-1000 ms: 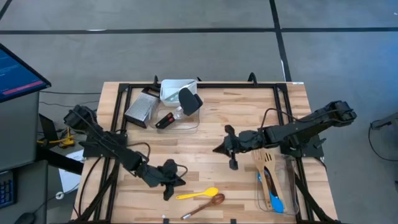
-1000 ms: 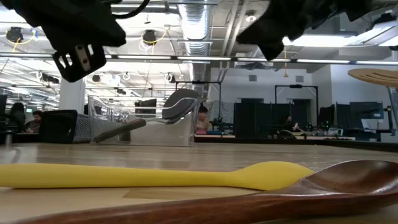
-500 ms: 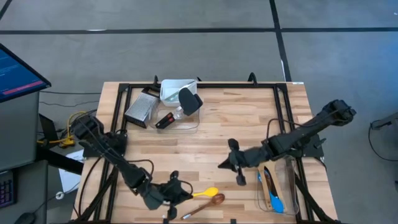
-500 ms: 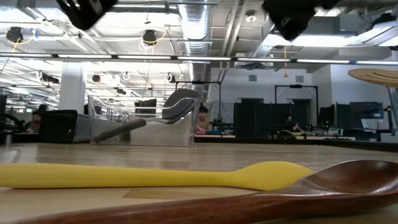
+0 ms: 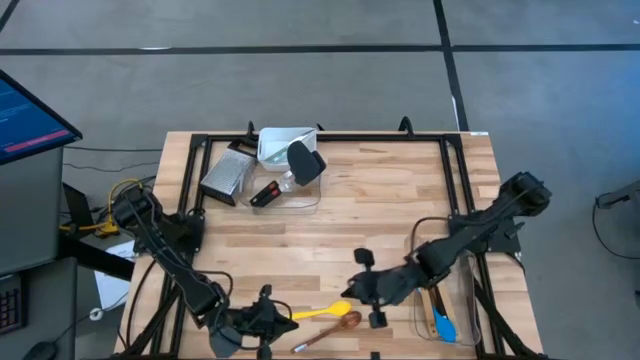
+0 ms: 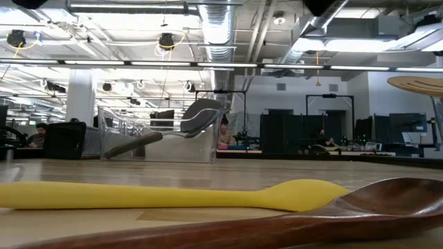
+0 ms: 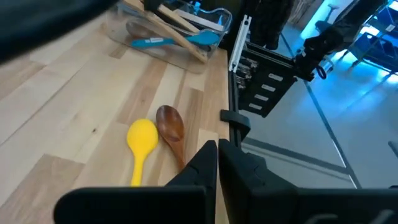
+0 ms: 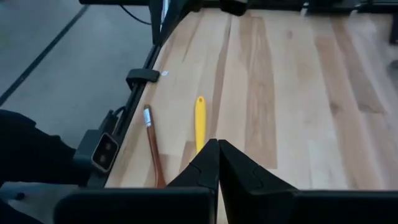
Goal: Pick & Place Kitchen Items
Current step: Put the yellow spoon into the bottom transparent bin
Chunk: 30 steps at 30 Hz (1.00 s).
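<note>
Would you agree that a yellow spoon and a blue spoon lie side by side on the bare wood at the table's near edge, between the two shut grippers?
Not quite: the spoon beside the yellow spoon is a wooden spoon, not blue, as the high view shows. The rest stands: they lie between the shut left gripper and right gripper.

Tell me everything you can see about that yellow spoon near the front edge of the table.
The yellow spoon is one smooth piece, silicone by the look of it, with an oval bowl and a long flat handle. It lies flat on the wooden table near the front edge. A dark wooden spoon lies close alongside, their bowls nearly side by side; whether they touch is unclear. No gripper holds it: the left gripper hovers shut by its handle end, the right gripper shut beyond its bowl.
</note>
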Motion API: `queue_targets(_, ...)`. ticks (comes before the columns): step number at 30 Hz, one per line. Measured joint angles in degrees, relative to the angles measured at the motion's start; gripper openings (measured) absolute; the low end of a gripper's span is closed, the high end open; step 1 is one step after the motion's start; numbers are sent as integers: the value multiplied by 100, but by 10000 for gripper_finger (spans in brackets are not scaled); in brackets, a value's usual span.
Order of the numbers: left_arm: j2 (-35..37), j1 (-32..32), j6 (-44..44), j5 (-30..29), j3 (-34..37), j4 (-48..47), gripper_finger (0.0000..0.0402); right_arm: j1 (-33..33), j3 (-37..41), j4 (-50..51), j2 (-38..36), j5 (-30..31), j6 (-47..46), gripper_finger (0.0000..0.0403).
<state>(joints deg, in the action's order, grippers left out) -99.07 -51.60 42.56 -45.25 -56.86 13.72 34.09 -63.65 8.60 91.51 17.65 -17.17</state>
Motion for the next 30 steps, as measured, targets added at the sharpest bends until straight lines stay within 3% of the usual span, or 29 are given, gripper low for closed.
queue_targets(8, 0, 55, 300, 277, -4, -849, 1, -95, -379, 193, 712, -377, -3, 0)
queue_targets(13, 0, 195, 552, 1076, 9, -1499, 1, -160, -379, 281, 720, -429, -179, 0)
queue_targets(19, -179, 407, 549, 1618, 70, -1533, 1, -250, -379, 282, 674, -429, -194, 0)
queue_targets(24, -800, 609, 633, 2157, 63, -1419, 1, -321, -379, 309, 674, -431, -194, 0)
queue_targets(30, -992, 605, 639, 2176, 63, -1365, 1, -394, -379, 345, 674, -429, -195, 0)
